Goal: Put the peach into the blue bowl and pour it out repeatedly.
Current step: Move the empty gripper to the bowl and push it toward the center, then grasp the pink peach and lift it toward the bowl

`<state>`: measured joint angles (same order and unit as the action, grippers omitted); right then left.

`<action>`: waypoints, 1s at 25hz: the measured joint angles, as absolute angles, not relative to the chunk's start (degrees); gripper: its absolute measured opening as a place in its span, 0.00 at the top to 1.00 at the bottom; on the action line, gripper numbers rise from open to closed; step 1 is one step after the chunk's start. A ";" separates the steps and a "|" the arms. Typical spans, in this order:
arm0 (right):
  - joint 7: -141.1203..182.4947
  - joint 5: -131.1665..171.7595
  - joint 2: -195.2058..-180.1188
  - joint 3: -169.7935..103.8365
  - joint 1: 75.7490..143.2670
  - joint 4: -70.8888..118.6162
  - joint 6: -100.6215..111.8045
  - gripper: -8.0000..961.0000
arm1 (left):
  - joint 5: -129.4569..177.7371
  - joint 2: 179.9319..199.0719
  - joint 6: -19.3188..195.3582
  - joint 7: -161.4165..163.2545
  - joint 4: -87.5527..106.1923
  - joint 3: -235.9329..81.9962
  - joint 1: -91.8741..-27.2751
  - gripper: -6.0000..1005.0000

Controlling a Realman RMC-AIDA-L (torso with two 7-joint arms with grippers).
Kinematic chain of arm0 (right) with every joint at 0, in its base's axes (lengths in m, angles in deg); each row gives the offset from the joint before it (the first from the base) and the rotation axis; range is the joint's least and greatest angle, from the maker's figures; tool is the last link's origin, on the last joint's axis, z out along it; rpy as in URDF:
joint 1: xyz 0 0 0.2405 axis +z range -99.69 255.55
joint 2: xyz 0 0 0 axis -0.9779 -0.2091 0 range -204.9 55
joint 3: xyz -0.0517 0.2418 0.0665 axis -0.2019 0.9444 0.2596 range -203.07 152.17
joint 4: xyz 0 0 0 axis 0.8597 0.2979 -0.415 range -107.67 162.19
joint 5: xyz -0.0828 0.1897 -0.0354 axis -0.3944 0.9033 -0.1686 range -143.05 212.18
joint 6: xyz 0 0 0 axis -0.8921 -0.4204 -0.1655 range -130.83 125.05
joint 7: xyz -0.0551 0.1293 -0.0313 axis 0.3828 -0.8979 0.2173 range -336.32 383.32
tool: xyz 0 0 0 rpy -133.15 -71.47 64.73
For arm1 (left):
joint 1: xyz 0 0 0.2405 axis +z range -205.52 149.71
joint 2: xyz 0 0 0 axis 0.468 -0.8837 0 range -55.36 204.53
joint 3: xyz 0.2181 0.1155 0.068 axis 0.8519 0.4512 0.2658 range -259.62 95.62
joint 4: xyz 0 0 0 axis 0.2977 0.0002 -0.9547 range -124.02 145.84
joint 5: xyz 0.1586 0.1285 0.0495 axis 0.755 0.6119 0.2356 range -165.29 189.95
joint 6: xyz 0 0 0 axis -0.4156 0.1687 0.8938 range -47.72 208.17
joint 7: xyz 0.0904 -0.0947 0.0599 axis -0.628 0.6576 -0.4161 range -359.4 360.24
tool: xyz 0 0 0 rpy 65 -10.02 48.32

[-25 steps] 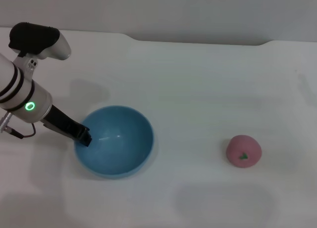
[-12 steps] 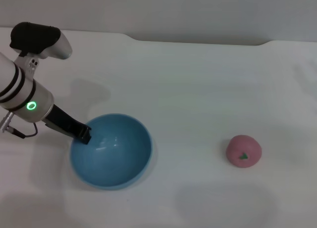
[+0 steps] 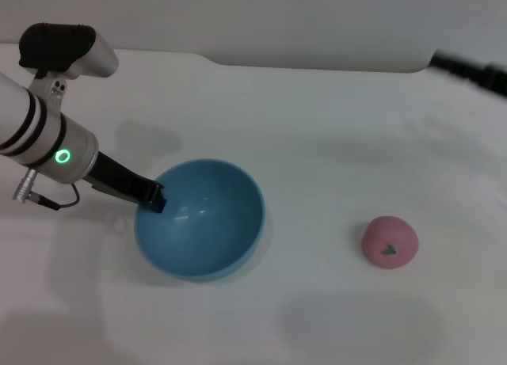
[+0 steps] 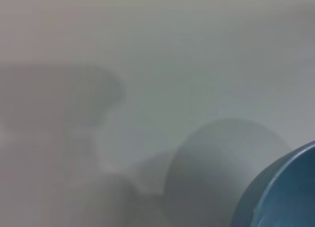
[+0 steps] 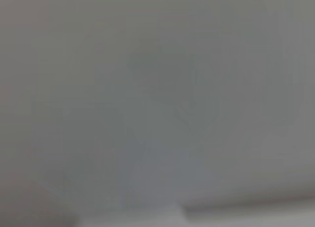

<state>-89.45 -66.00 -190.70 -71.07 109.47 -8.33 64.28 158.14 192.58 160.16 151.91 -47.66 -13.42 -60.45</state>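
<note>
The blue bowl (image 3: 207,230) sits left of centre on the white table and is empty inside. My left gripper (image 3: 150,197) is shut on the bowl's left rim, one dark finger reaching inside. A piece of the bowl's rim also shows in the left wrist view (image 4: 290,187). The pink peach (image 3: 389,241) lies on the table far to the right of the bowl, green stem mark facing up. A dark part of my right gripper (image 3: 474,72) shows at the far right edge, well behind the peach. The right wrist view shows a blurred grey surface with a white edge at the bottom.
The white table (image 3: 317,143) ends at a raised back edge (image 3: 317,64) along the top of the head view. A thin cable (image 3: 47,203) hangs from my left wrist beside the bowl.
The bowl, held by my left gripper, has shifted to the right and farther back. My right gripper has come into view at the far right. The peach has not moved.
</note>
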 joint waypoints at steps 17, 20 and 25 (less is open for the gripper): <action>-109.86 -106.25 -191.64 -78.08 118.50 -17.61 79.56 0.28 | 157.61 192.63 159.18 151.95 -47.36 -13.45 -60.84 1.00; -109.92 -108.07 -192.56 -80.67 118.59 -17.24 78.72 0.28 | 157.59 192.62 159.11 151.95 -47.36 -13.45 -60.97 1.00; -109.99 -110.61 -193.53 -83.50 119.05 -15.94 76.92 0.29 | 157.52 192.62 158.45 151.95 -47.36 -13.45 -61.24 1.00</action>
<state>-109.99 -110.61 -193.53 -83.50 119.05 -15.94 76.92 157.52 192.62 158.45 151.95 -47.36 -13.45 -61.24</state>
